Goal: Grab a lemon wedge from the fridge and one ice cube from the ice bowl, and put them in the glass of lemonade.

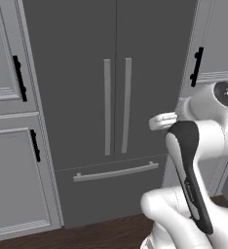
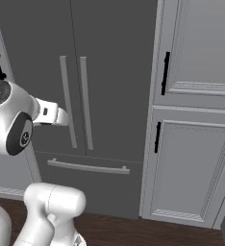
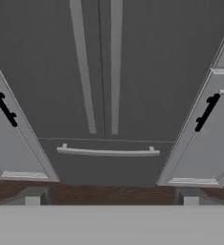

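Note:
The fridge stands straight ahead, dark grey, with both doors shut. Its two long light grey vertical handles flank the centre seam. A horizontal drawer handle runs below them. My gripper faces the fridge from some distance, open, with nothing between its fingertips. The arm is folded up in front of the base, its hand pointing toward the doors. The lemon wedge, ice cube, ice bowl and glass of lemonade are out of view.
Panelled grey cabinets with black handles flank the fridge on both sides. A dark wood floor runs along their base.

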